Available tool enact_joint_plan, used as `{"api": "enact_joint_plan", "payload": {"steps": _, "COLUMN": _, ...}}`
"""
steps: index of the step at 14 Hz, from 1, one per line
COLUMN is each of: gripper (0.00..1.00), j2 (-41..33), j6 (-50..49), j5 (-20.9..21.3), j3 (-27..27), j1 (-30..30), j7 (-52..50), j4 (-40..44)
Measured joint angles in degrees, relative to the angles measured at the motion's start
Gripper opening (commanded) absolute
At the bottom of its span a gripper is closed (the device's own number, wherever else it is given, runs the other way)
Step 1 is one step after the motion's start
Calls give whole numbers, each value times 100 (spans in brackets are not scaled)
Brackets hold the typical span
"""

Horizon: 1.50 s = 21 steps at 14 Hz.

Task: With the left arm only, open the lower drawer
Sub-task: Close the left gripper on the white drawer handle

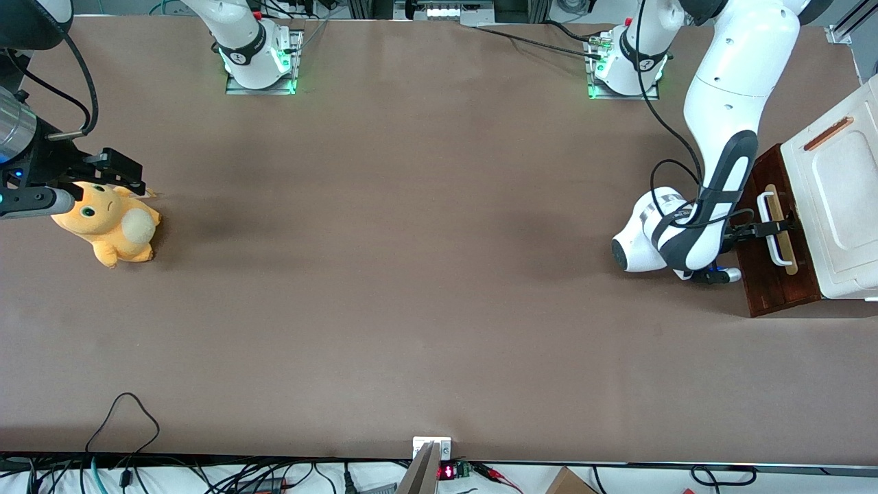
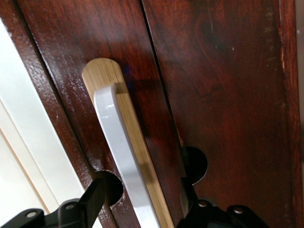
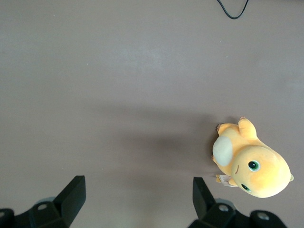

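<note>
the lower drawer [image 1: 774, 254] sits at the right edge of the front view, on the brown surface [image 1: 411, 274] at the working arm's end, under a white moulded top panel [image 1: 840, 199]. the left arm [image 1: 720, 137] bends down from the upper right of the frame to the drawer front. its gripper [image 1: 774, 226] is at the white loop handle [image 2: 121, 156], spread wide, one finger [image 2: 92, 202] on either side of the handle and its pale wooden strip [image 2: 128, 128], not closed on it. an orange plush toy [image 1: 110, 223] lies at the left of the frame.
</note>
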Motion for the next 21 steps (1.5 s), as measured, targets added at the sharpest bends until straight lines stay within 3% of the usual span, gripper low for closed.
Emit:
{"api": "enact_joint_plan", "payload": {"steps": 12, "gripper": 63, "j2": 3, "j6": -9, "j5": 0, "j3": -21, "j1": 105, "j7": -32, "j4": 0}}
{"api": "enact_joint_plan", "payload": {"steps": 16, "gripper": 51, "j2": 3, "j6": -9, "j5": 0, "j3": -23, "j1": 102, "j7": -34, "j4": 0}}
{"api": "enact_joint_plan", "payload": {"steps": 21, "gripper": 44, "j2": 18, "j6": -16, "j5": -4, "j3": -24, "j1": 99, "j7": -36, "j4": -3}}
